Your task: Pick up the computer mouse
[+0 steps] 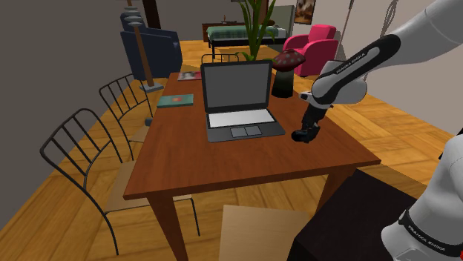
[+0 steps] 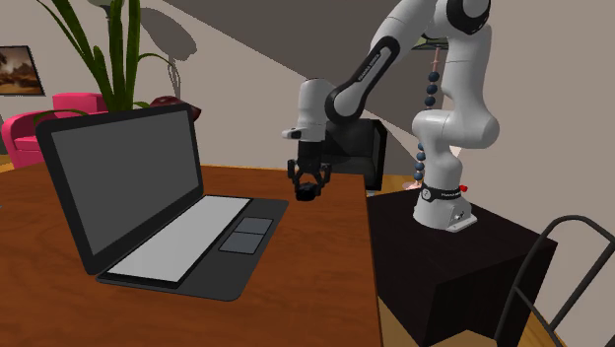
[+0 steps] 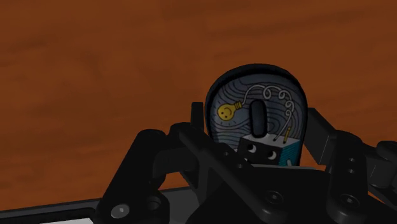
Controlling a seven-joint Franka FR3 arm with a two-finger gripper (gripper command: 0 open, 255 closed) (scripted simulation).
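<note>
Brown table (image 1: 222,163) under the gripper (image 1: 306,135), seemingly clasping the patterned mouse (image 3: 257,105).

The arm (image 1: 337,89) has white, rounded links and dark joints. Dark bands carry white lettering, probably "FRANKA EMIKA". The gripper (image 3: 257,124) is all black and blocky, with round grey screws (image 3: 119,210) set in its body.
</note>
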